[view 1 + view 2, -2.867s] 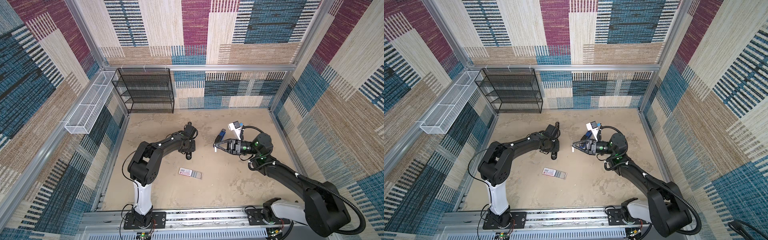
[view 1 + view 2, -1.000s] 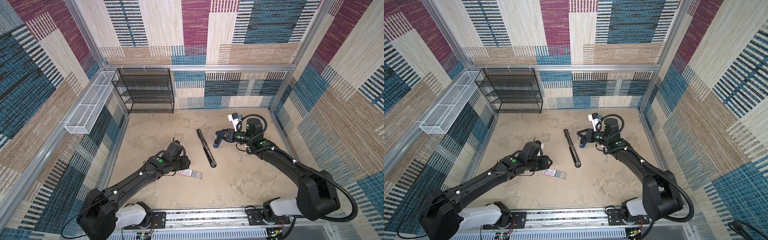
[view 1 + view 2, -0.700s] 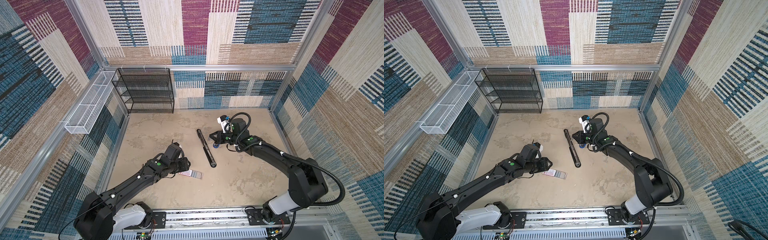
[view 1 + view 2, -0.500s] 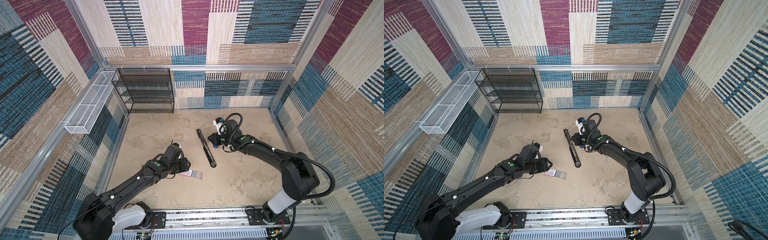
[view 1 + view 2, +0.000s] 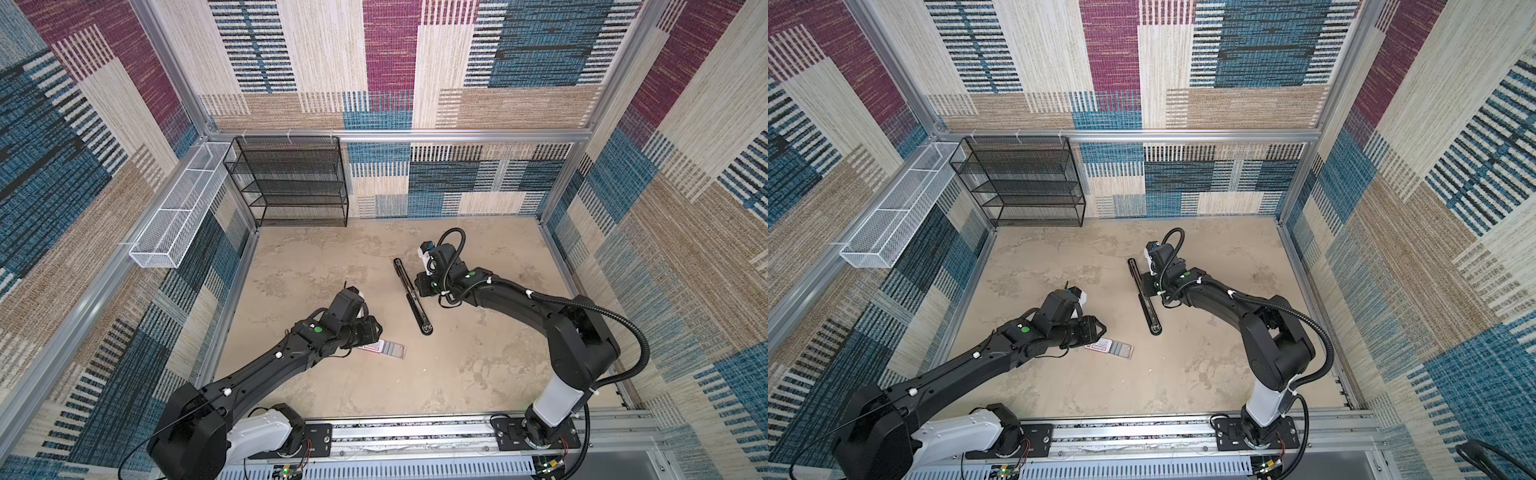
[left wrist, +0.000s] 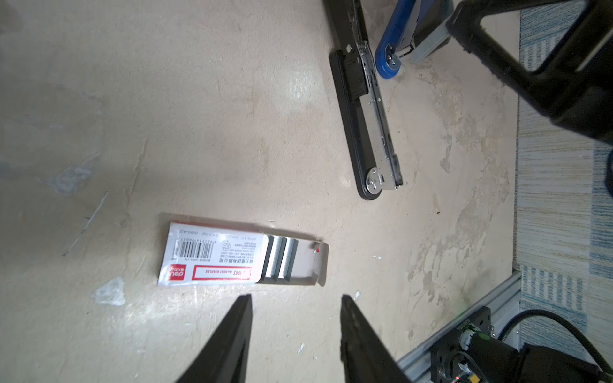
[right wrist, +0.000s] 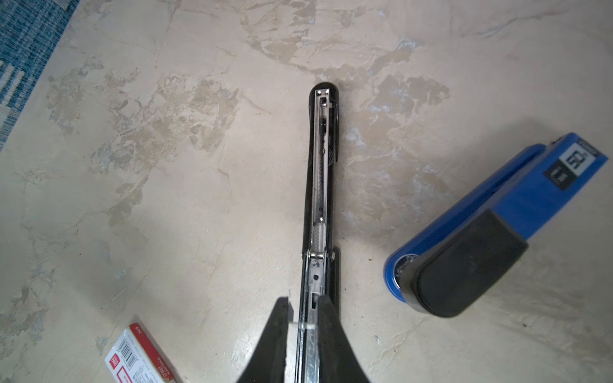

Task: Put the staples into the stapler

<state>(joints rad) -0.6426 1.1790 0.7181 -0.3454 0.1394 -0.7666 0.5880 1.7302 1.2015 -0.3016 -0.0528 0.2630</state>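
Grey metal: staples (image 6: 280, 260), two tight blocks side by side in a tray (image 6: 305, 265) half slid out of a white-and-red box (image 6: 212, 257) printed with a barcode. Lying flat on the beige floor (image 5: 457, 374) about mid-width, toward the front rail, near the round end of the black stapler (image 5: 411, 297) without touching it. Just beside the tray, left gripper (image 6: 296, 298) hovering, jaws spread, nothing between them.

Against three seconds back: then both arms raised over mid-floor, a pale staple strip held aloft on the right, both staplers partly seen on the ground. Now black stapler folded out flat in one long line, steel channel (image 7: 323, 159) bared. Against a second back: box and black stapler unmoved, left arm (image 5: 270, 365) much as then, right gripper (image 7: 305, 323) come in from the side and holding a staple strip up by the black stapler's metal rail close to the hinge.

Beside that hinge, blue stapler (image 7: 497, 225) with a black pad on top, lying apart from the black one; hidden under the right arm (image 5: 519, 303) in both top views. Near end of the box covered from above by the left gripper. Against the back wall, black mesh rack (image 5: 291, 183); on the left wall, white mesh basket (image 5: 178, 212); both far from the work.
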